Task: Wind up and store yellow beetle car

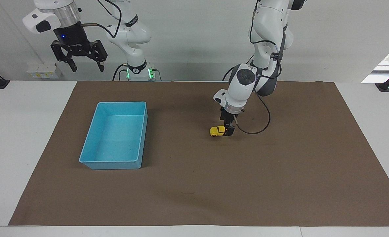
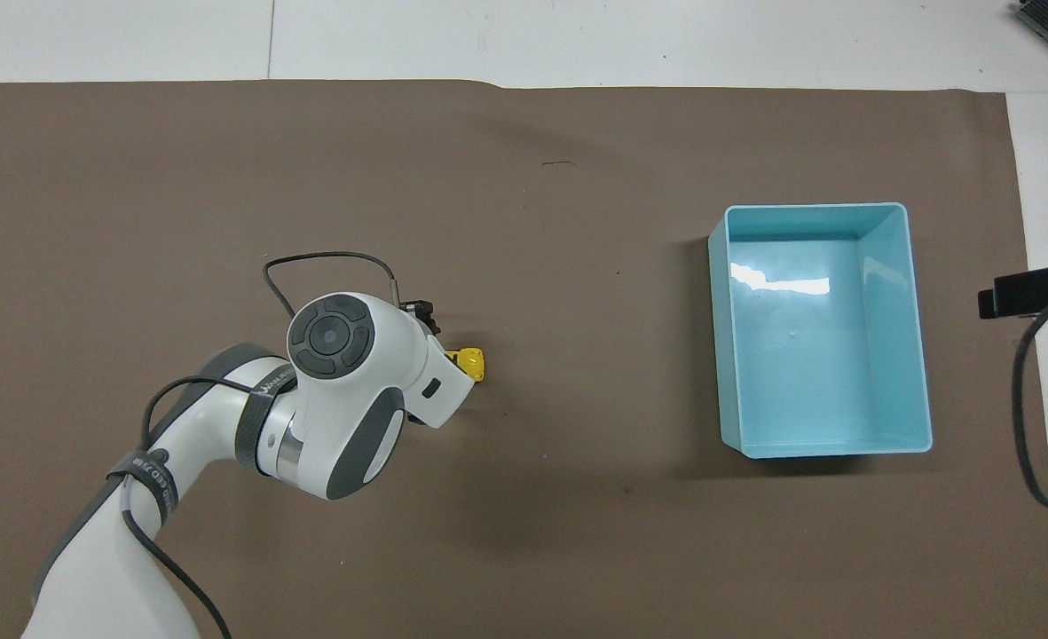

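Brown matting (image 1: 194,184) covers the middle of a white table, and on it the largest object is a light blue bin (image 1: 92,154), open-topped and with nothing in it. Taking that bin as the landmark, the yellow beetle car (image 1: 218,131) sits on the mat well apart from it, toward the left arm's end of the table. The left gripper (image 1: 228,130) is down at the end of the car away from the bin, its black fingers straddling that end with the jaws apart rather than pinched on the body. The right gripper (image 1: 84,65) waits high above the table edge near its own base, jaws also apart. The likeliest trouble, as I judge it, is the closing pinch: the car is tiny, rounded and on free wheels, so a finger landing off-centre could squirt it away along the mat or tip it. Gripped only by its tail end, it might also pivot or drop on the way to the bin. The car itself is bright yellow with a domed beetle shape, dark windows and small black wheels; from overhead only its front end (image 2: 472,362) shows past the wrist.
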Controlling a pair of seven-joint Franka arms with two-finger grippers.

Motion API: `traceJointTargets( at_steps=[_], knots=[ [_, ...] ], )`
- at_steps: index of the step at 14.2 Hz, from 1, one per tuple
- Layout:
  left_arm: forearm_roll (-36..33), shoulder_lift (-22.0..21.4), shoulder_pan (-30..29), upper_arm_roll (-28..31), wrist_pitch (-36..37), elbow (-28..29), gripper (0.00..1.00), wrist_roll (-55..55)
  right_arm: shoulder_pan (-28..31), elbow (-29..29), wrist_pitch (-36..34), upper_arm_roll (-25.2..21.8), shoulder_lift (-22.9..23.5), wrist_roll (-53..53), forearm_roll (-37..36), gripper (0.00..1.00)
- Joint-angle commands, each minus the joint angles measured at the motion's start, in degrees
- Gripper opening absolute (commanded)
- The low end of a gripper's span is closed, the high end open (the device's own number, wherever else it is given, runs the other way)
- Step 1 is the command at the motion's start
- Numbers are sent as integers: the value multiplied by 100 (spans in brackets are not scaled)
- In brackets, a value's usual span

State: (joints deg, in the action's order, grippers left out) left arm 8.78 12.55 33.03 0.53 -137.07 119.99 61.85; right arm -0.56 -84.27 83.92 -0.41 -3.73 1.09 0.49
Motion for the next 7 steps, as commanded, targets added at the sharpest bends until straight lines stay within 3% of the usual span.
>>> traceJointTargets(
  at_steps=[1,7],
  knots=[
    [45,-138,221,149,-250,279,100,-85,29,-2,-60,6,-49,66,30,100],
    [-105,-139,362,158,-241,367,91,-472,29,-2,-51,6,-49,66,30,100]
  ],
)
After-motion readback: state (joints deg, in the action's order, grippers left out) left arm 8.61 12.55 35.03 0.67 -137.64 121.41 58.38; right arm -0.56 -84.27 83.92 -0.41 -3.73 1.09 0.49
